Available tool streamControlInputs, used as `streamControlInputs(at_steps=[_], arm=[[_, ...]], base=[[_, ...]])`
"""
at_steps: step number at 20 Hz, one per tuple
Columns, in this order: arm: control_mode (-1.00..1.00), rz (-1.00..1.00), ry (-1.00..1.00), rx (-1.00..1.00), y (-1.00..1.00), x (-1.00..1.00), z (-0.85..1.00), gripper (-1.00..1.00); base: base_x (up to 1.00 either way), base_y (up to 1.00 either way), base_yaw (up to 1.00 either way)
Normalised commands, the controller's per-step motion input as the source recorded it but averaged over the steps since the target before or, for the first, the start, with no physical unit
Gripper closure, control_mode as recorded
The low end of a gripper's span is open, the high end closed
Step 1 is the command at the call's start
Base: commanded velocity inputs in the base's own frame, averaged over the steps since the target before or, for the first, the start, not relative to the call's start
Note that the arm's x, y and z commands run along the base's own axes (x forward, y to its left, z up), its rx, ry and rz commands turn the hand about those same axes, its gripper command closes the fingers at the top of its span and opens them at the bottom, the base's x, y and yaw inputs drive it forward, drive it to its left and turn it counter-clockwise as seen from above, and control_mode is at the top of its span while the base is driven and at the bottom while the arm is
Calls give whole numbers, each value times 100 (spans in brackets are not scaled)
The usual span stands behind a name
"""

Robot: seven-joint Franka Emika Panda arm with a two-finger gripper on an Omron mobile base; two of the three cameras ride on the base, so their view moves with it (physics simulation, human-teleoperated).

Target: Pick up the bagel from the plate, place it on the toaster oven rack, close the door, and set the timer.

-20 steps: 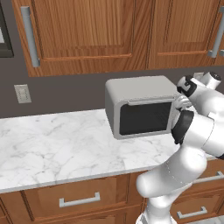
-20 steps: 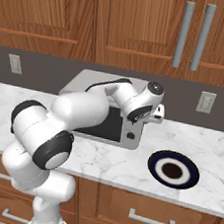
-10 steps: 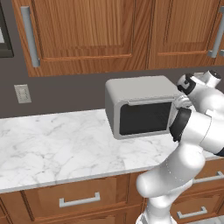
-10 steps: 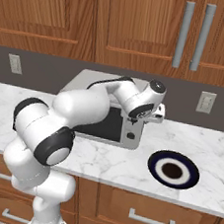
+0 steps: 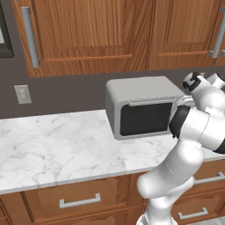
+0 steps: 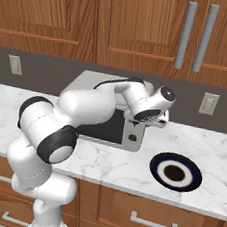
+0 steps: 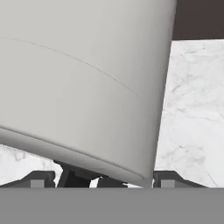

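dark finger tips [image 7: 39, 178] stand well apart at the foot of the hand view, one on each side, with nothing gripped between them; the gripper [image 7: 101, 179] is spread wide and pressed up close to the pale grey body of the toaster oven [image 7: 83, 83]. from the right base view the hand sits at the oven's right front corner, by the control strip, and the door [image 5: 145, 119] stands shut with its dark glass facing out. the plate [image 6: 176, 172] lies on the marble counter [image 6: 129, 168] just right of the oven with no bagel on it, so the bagel is judged to be inside, hidden behind the glass. setting the timer looks to be the step in hand; next the fingers must find the knob, close on it and turn.
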Motion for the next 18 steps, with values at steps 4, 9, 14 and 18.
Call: streamControlInputs(at_steps=[4, 9, 14, 18], arm=[[-100, 5, 10, 27, -32, 28, -26, 100], [-100, 5, 7, 24, -30, 22, -26, 100], [-100, 7, 0, 21, -41, 1, -29, 100], [-100, 8, 0, 20, -38, 0, -33, 100]], base=[[0, 0, 0], [0, 0, 0], [0, 0, 0], [0, 0, 0]])
